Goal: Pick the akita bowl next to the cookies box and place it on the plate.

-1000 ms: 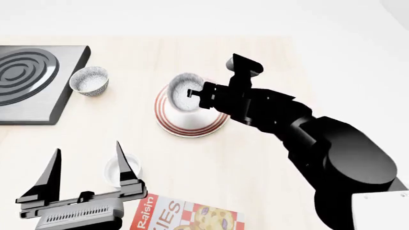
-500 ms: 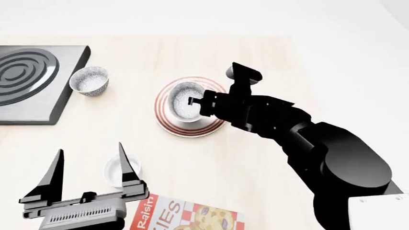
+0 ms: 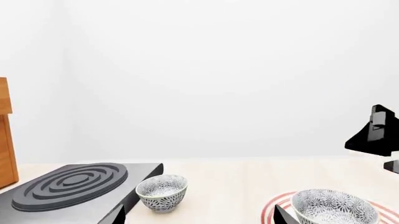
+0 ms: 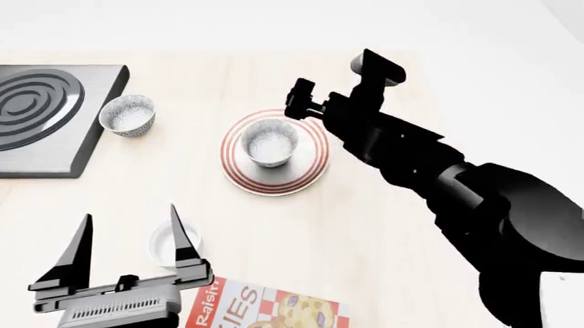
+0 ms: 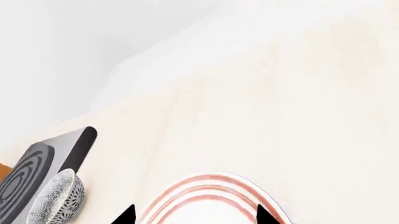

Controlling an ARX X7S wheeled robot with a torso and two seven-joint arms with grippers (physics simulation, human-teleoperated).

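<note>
The akita bowl (image 4: pixel 269 142), speckled grey with a pale inside, stands upright in the middle of the plate (image 4: pixel 310 171), a white plate with red rings. My right gripper (image 4: pixel 301 102) hangs open just beyond the plate's far rim, holding nothing. Its wrist view shows the plate (image 5: pixel 212 196) between the two spread fingertips, with the right gripper (image 5: pixel 196 217) itself at the frame's edge. The cookies box (image 4: pixel 264 307) lies at the near table edge. My left gripper (image 4: pixel 128 242) stays open beside it. From the left wrist, the akita bowl (image 3: pixel 333 207) on the plate (image 3: pixel 274 207) also shows.
A look-alike speckled bowl (image 4: pixel 128 115) stands next to a dark stove plate (image 4: pixel 46 116) at the left. A small plain white cup (image 4: pixel 164 244) sits partly behind my left gripper's finger. A wooden edge (image 3: pixel 5 135) shows beside the stove.
My right gripper lowered the akita bowl onto the plate, let go of it, and rose up and away over the far rim. The left arm barely moved.
</note>
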